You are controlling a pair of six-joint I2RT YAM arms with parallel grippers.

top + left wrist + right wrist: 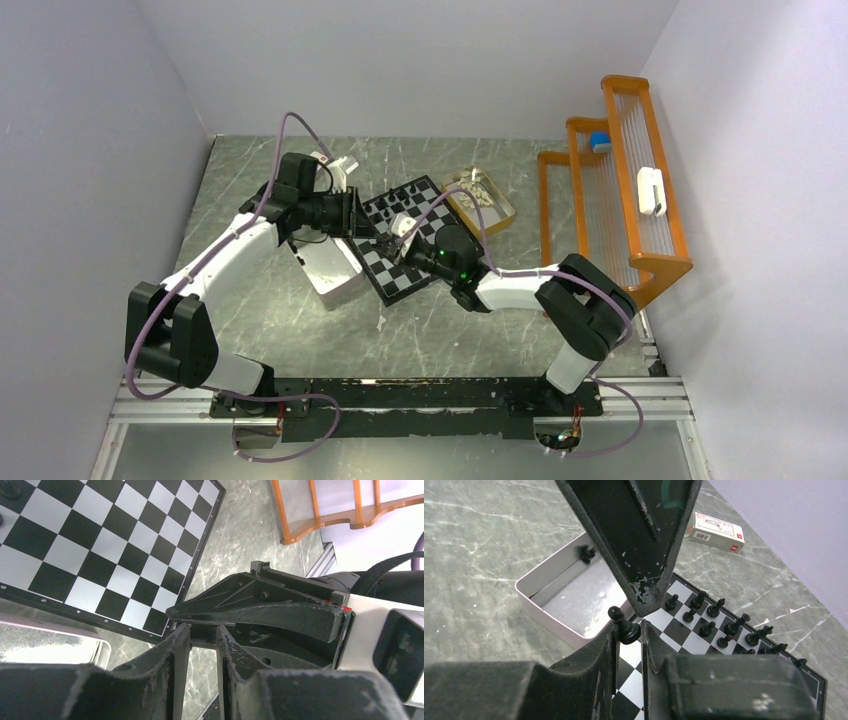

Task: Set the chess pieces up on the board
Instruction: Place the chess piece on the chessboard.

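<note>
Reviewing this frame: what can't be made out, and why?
Right wrist: whether the black pawn in the right gripper touches the board; fingers hide its underside.
Left wrist: whether the left gripper's narrow gap holds anything; its tips blend into the right gripper's dark finger.
Right wrist: black piece in the white box, too small to identify.
Top view: cream-white pieces in tan tray, too small to count.
Top view: board's middle, covered by both grippers.

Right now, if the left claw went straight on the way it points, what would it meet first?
Probably the right claw, holding a pawn, which lies across just ahead of the left claw; the gap is unclear.
</note>
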